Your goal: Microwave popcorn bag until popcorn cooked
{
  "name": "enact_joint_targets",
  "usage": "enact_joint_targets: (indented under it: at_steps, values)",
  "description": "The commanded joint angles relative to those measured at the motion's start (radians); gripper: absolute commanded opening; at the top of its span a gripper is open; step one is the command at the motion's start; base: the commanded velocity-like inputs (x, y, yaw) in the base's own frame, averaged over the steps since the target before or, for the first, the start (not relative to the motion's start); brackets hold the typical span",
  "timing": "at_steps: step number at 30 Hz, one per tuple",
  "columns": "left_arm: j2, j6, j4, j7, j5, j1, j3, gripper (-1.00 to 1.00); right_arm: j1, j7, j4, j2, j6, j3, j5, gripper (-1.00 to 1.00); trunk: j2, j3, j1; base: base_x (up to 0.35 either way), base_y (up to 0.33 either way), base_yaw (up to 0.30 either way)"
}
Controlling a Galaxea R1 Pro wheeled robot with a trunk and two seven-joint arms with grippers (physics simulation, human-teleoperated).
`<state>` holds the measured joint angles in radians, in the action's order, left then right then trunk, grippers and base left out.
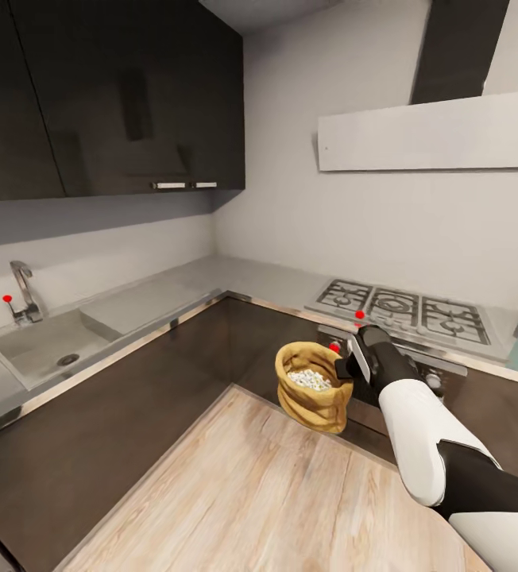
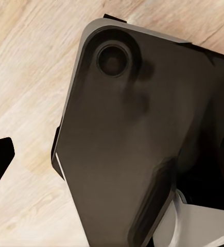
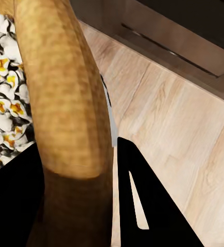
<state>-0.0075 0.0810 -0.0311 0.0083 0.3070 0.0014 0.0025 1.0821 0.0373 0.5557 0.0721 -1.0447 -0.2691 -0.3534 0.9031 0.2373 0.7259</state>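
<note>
I see the popcorn bag (image 1: 313, 387) hanging in the air in front of the dark cabinet fronts (image 1: 164, 381), above the wood plank floor (image 1: 275, 492), held at its rolled rim by my right tool (image 1: 346, 367). Inside it sits a pale heap of popcorn (image 1: 310, 379); in the right wrist view the popcorn (image 3: 3, 108) looks puffed, white with yellow centres, and the bag's rim (image 3: 65, 92) runs between the tool's two dark fingers (image 3: 148, 206), which are clamped on it. My right arm (image 1: 418, 429) reaches in from the lower right. Behind the bag the L-shaped grey table (image 1: 235, 278) carries a gas hob (image 1: 406, 310) to the right and a sink (image 1: 40, 345) with a tap (image 1: 25, 290) to the left. Glossy black upper cabinets (image 1: 108, 95) and a white slanted hood (image 1: 434, 131) hang above. In the left wrist view I see a dark part of the robot's body (image 2: 142, 144) over the floor (image 2: 24, 77); whether the left tool is apart or together I cannot tell.
</note>
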Motion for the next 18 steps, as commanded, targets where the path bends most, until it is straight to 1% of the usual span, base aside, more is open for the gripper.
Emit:
enact_joint_targets:
  at_steps: [1, 10, 18]
  values:
    - [0.0, 0.002, -0.001, 0.001, 0.003, 0.0, -0.001, 1.0, 0.001, 0.004, 0.001, 0.001, -0.003, -0.007, -0.008, -1.0, 0.001, 0.001, 0.0, -0.004, 0.0, -0.179]
    - [0.0, 0.002, -0.001, 0.001, 0.007, 0.0, 0.0, 1.0, 0.001, 0.003, 0.003, 0.001, -0.003, -0.009, -0.005, -1.0, 0.001, 0.001, 0.0, 0.0, 0.0, -0.285]
    - [0.0, 0.002, -0.001, 0.001, 0.004, 0.0, -0.003, 1.0, 0.001, 0.002, 0.003, 0.0, -0.003, -0.01, -0.004, -1.0, 0.001, 0.001, 0.0, 0.0, 0.0, -0.288]
